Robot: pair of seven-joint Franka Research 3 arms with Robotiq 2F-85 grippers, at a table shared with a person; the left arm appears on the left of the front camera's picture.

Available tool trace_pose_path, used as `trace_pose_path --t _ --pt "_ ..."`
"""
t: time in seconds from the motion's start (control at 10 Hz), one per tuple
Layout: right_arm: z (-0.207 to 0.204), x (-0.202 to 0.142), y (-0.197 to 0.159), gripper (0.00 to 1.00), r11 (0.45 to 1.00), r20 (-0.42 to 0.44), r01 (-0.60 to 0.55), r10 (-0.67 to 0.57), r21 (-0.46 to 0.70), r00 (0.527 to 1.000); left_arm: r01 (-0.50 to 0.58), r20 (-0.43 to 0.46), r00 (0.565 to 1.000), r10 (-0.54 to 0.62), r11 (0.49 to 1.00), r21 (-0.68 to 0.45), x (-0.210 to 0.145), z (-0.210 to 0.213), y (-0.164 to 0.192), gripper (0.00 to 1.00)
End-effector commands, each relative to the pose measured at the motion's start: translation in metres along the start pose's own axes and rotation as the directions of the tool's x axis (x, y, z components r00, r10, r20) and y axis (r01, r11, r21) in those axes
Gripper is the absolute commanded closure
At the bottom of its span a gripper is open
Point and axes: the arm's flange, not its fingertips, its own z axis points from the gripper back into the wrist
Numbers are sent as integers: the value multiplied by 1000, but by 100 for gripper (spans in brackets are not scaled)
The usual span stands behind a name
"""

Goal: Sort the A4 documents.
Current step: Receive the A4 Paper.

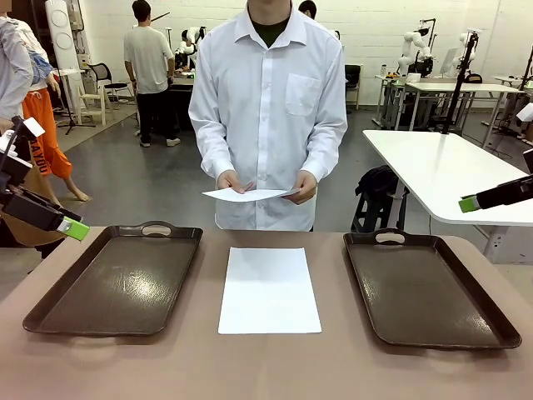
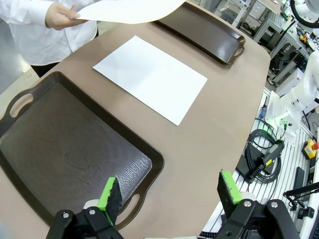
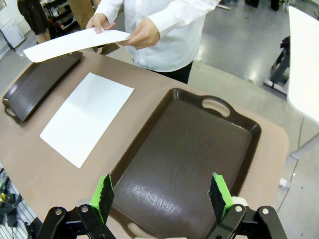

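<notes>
One white A4 document lies flat on the brown table between two dark brown trays. A person in a white shirt stands at the far side and holds more A4 sheets in both hands above the table's far edge. My left gripper hangs open above the near corner of the left tray, holding nothing. Out at the right, my right gripper is open and empty over the near end of the right tray.
Both trays are bare inside. A white table stands behind at the right. Cables and a handheld controller lie on the robot's platform past the table's edge in the left wrist view.
</notes>
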Motion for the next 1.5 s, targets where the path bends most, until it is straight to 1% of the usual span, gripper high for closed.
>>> trace_pose_path --t 0.0,1.4 --pt "-1 0 0 0 1000 -2 -1 1 2 1000 15 16 1000 -15 1000 -16 0 -1 2 0" --pt "-1 0 0 0 1000 -2 -1 1 2 1000 15 16 1000 -15 1000 -16 0 -1 2 0"
